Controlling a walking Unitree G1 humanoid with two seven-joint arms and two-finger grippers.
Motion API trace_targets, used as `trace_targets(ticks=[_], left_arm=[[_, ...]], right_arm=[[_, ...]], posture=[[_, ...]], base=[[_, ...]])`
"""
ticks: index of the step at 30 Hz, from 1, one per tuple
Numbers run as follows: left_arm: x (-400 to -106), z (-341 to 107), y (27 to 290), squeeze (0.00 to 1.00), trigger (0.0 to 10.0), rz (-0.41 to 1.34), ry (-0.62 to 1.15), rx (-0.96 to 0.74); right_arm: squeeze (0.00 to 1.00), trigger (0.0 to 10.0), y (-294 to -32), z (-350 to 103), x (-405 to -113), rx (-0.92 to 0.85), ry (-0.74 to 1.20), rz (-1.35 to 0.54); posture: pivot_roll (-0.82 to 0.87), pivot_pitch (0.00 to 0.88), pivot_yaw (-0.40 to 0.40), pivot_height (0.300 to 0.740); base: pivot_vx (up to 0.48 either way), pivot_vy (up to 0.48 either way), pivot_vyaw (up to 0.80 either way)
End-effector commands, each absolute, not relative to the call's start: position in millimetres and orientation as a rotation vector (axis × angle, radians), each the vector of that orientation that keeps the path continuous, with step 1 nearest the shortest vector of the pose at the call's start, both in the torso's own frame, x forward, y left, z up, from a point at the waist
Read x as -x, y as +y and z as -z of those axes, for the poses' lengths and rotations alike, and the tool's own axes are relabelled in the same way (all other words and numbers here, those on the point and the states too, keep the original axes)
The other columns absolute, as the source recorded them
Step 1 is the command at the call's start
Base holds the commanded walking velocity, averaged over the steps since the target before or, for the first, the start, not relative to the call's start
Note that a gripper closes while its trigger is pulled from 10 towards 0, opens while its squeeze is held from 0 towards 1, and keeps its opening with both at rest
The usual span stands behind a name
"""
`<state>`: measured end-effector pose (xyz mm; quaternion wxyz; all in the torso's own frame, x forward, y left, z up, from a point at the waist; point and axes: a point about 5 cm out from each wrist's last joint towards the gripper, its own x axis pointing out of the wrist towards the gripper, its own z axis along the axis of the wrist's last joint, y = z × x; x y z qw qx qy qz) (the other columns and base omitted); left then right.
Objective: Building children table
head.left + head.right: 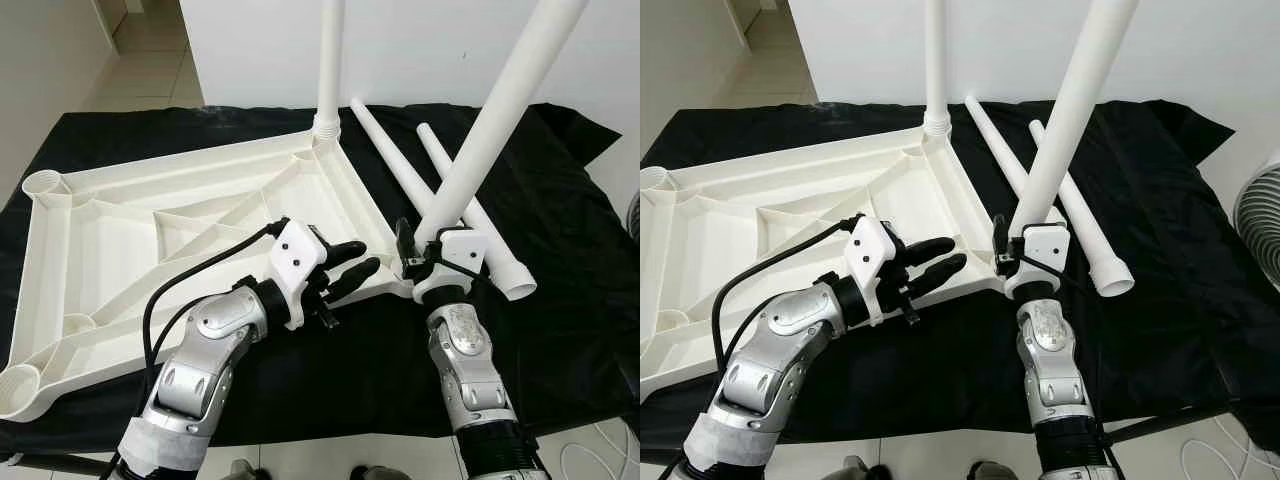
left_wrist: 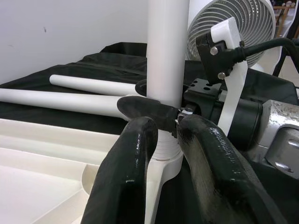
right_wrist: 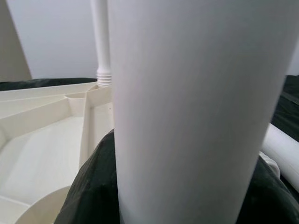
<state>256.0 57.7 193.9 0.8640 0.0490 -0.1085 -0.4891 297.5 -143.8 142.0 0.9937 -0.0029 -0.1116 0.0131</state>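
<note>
Now the right gripper [image 1: 418,262] clamps the white table leg [image 1: 490,130], its long axis leaning up and rightward, foot entering the upturned tabletop's [image 1: 150,240] near corner socket. Just leftward, the left gripper [image 1: 352,267] hovers slightly parted, empty.

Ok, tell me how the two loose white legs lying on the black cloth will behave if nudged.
The two loose legs are smooth round tubes, so they would probably roll sideways across the black cloth. The open end of one suggests they are hollow and likely light for their length. They look like stiff plastic, so they should not bend when lifted.
</note>
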Motion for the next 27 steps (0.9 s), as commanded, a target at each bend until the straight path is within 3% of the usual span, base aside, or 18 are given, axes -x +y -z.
trace_targets(ticks=[1,13,27], left_arm=[[-256,-194,56,0.00,10.0,0.985,-0.226,-0.093],[-257,-195,53,0.00,10.0,0.992,-0.235,-0.092],[-256,-194,53,0.00,10.0,0.985,-0.238,-0.087]], right_arm=[[0.00,10.0,-157,-101,-295,-0.007,0.012,0.111],[0.00,10.0,-156,-117,-308,0.035,-0.037,0.261],[0.00,10.0,-148,-113,-303,0.111,-0.052,0.224]], posture=[[-0.10,0.087,0.050,0.740],[-0.10,0.068,0.038,0.740],[-0.10,0.071,0.033,0.740]], base=[[0.000,0.000,0.00],[0.000,0.000,0.00],[0.000,0.000,0.00]])
